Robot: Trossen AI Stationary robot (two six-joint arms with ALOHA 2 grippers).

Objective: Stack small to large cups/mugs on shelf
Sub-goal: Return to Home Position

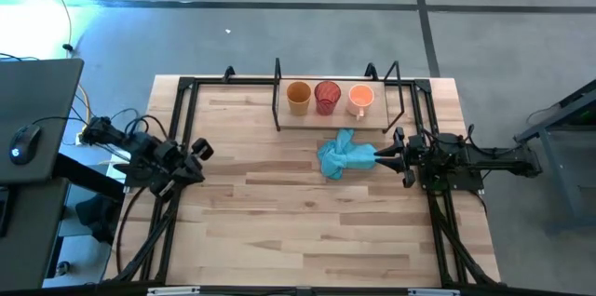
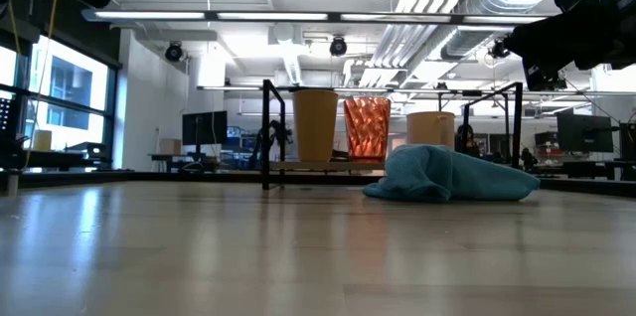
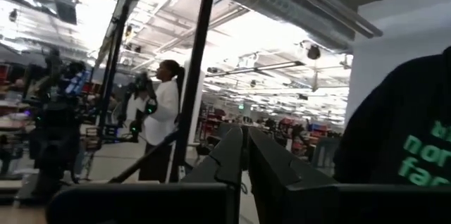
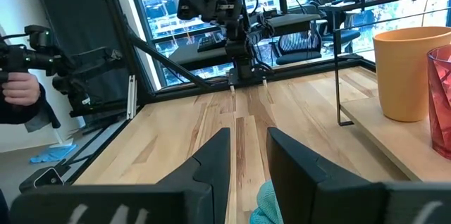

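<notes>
The three cups stand apart in a row on the shelf (image 1: 312,121) at the far side of the table (image 1: 279,226): the amber-orange cup (image 1: 298,98) on the left, the red cup (image 1: 327,98) in the middle, the pale orange mug (image 1: 360,99) on the right. Each is upright, mouth up, long axis vertical, and the row steps down from tallest to shortest. The mug's handle seems to point near. All look light and rigid. The red cup's translucent wall is probably thin and slick, so a gentle pinch across the rim from above suits it, while the mug offers wall or handle. The right gripper (image 1: 376,155) hovers empty, fingers parted, at the right end of the blue cloth (image 1: 340,156). The left gripper (image 1: 202,151) waits at the table's left, clenched on nothing.
</notes>
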